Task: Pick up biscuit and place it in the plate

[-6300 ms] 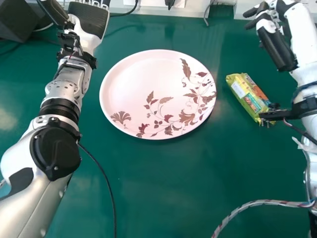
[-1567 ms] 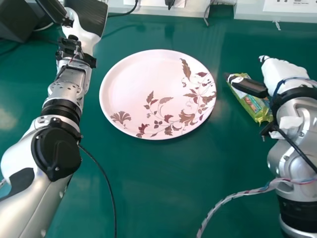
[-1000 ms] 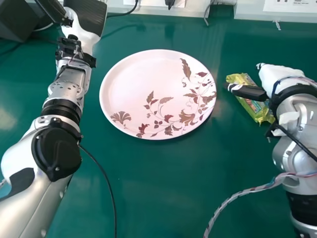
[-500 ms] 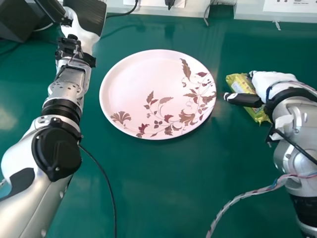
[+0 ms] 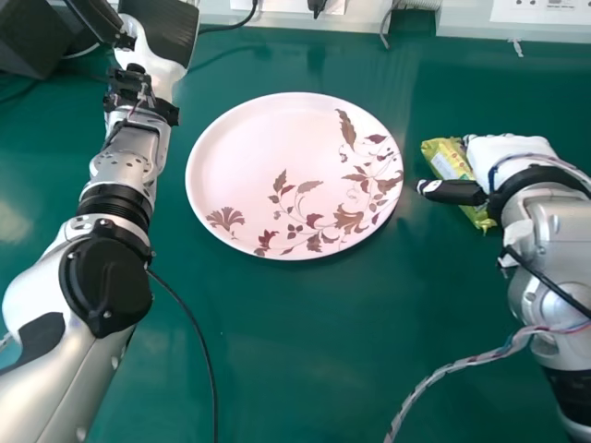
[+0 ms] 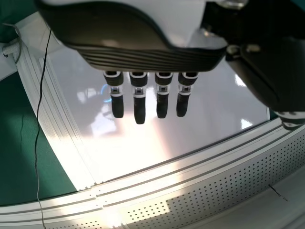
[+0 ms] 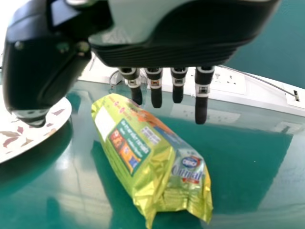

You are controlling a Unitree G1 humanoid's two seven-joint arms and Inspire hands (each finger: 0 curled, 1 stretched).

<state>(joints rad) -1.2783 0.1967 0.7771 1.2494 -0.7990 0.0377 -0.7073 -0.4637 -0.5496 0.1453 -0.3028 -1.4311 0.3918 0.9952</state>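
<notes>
Right robot hand [image 5: 513,153] near yellow-green foil biscuit packet [image 5: 445,157], right of frame. Left robot hand [image 5: 162,32], upper left. Both: fingers straight.

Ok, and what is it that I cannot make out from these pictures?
- Head view: part of the biscuit pack, behind the right hand.
- Head view: the left hand's fingertips, cut off by the top edge.
- Right wrist view: most of the plate, past the left edge.
- Right wrist view: the pack's underside, turned away.

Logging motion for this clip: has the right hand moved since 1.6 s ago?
Yes: judged against the unmoved plate, the right hand has shifted toward the robot and slightly toward the plate.
</notes>
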